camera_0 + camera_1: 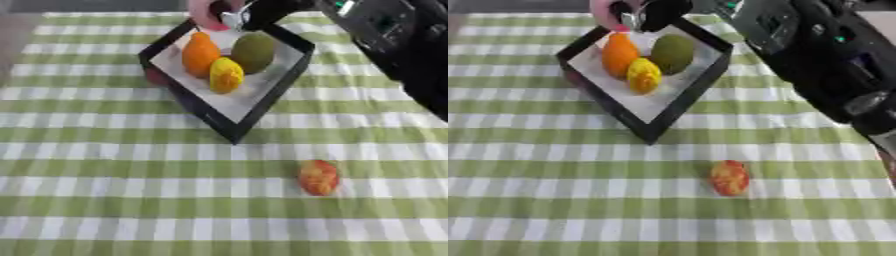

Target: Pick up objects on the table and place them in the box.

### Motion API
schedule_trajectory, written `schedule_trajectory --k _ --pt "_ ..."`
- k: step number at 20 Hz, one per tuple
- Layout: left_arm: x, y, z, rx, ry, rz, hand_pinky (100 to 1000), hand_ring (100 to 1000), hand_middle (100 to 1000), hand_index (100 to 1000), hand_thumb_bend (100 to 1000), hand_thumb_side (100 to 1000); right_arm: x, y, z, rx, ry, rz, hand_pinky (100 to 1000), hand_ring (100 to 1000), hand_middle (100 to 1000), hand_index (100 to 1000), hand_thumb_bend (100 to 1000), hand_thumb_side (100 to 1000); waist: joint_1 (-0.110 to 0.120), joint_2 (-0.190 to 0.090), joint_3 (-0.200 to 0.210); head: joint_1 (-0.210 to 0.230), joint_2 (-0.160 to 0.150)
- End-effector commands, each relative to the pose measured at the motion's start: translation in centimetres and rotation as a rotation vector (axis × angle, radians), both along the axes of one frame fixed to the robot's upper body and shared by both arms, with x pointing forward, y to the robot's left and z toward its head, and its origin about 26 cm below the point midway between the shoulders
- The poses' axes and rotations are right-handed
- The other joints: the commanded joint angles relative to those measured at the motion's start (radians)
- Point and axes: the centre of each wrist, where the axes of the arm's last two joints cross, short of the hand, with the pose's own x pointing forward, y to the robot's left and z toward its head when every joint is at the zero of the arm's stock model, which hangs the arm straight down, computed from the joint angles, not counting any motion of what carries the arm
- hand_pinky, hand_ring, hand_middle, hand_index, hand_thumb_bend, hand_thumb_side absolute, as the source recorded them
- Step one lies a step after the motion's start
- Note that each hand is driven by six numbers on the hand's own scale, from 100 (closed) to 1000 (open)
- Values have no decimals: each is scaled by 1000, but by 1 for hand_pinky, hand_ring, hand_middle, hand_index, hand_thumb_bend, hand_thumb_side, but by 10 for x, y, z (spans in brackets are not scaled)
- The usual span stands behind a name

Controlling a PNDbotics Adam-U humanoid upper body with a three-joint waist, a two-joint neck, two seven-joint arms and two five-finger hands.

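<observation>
A black box (pixel 262 97) with a white floor sits at the upper middle of the table, turned cornerwise. Inside lie an orange fruit (pixel 200 53), a yellow fruit (pixel 226 75) and a green fruit (pixel 255 51). My right arm comes in from the upper right, and my right hand (pixel 254 12) hovers over the box's far corner, shut on a pink object (pixel 203 15) held at the top edge of the view. A red-and-yellow fruit (pixel 318 177) lies alone on the cloth, well in front of the box. My left hand is out of sight.
A green-and-white checked cloth (pixel 105 200) covers the whole table. My black right forearm (pixel 824 60) crosses the upper right corner above the cloth.
</observation>
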Motion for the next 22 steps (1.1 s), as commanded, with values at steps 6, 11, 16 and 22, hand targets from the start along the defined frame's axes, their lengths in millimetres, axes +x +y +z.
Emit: schedule_trajectory --k 6,11,16,22 --pt "-2 0 14 20 -49 -3 786 693 630 771 272 429 31 -2 -41 -88 43 -35 788 633 527 670 100 379 -11 -24 10 -12 -15" --pt "-2 1 13 19 -45 -1 785 693 629 771 272 427 35 -5 -46 -144 25 -42 823 763 681 833 159 466 -11 -26 7 -9 -14" --pt "-2 1 11 18 -40 1 785 692 630 771 271 428 32 -6 -34 -172 25 -32 877 832 779 912 202 443 -9 -29 0 -5 -14" --pt "-3 2 10 18 -38 7 786 692 630 772 273 426 24 -7 -9 -135 -20 -27 934 871 813 960 324 503 -8 -33 -7 2 -13"
